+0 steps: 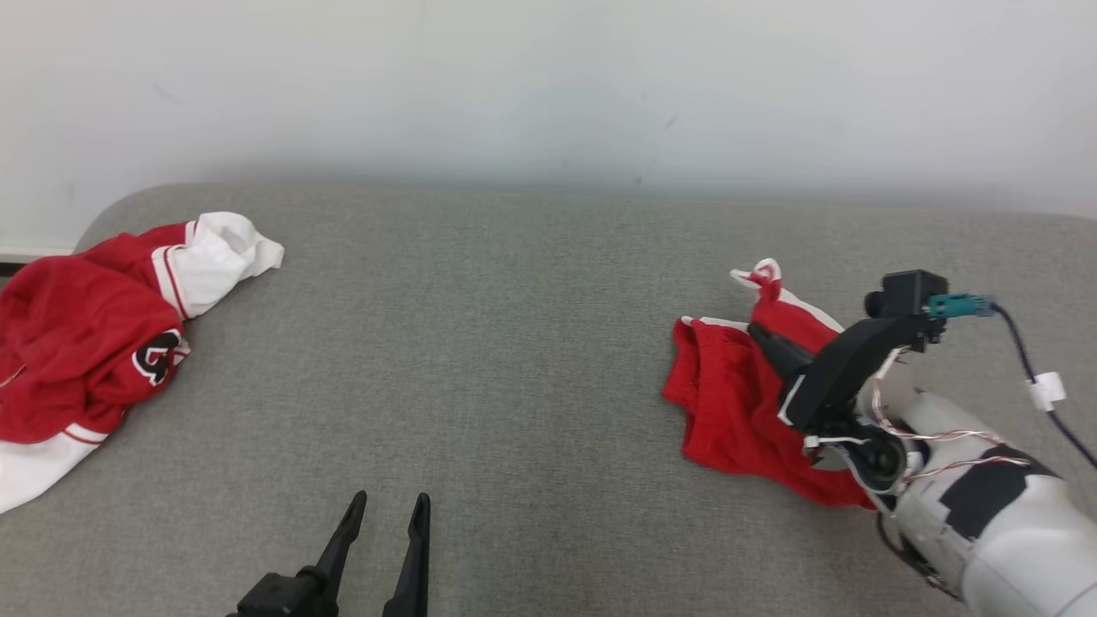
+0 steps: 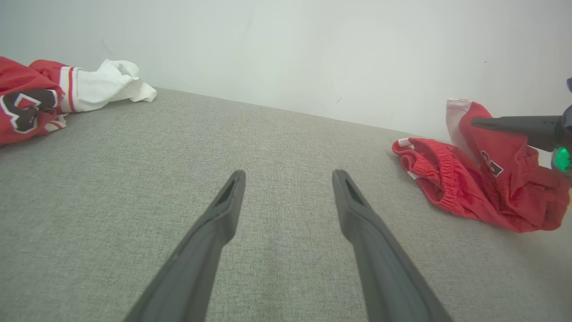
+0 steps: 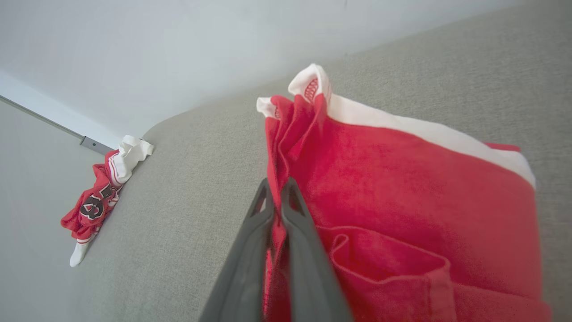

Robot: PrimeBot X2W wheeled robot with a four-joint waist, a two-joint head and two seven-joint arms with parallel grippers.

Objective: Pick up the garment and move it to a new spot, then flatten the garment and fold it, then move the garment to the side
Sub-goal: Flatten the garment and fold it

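The garment point(image 1: 728, 403) is a pair of red shorts with white trim, bunched on the right of the grey surface. My right gripper point(image 1: 756, 330) is shut on a fold of it near the upper edge, lifting that part slightly. The right wrist view shows the gripper point(image 3: 277, 184) pinching red cloth of the garment point(image 3: 402, 179) between its closed fingers. My left gripper point(image 1: 390, 499) hovers open at the lower middle, holding nothing. From the left wrist, the open gripper point(image 2: 288, 174) points over bare fabric, with the garment point(image 2: 451, 188) off to the right.
A second red and white jersey point(image 1: 77, 343) lies crumpled at the left edge of the grey padded surface point(image 1: 514, 343), also visible as the jersey point(image 2: 27, 103) and the jersey point(image 3: 96, 201). A pale wall runs behind. A cable hangs from the right wrist.
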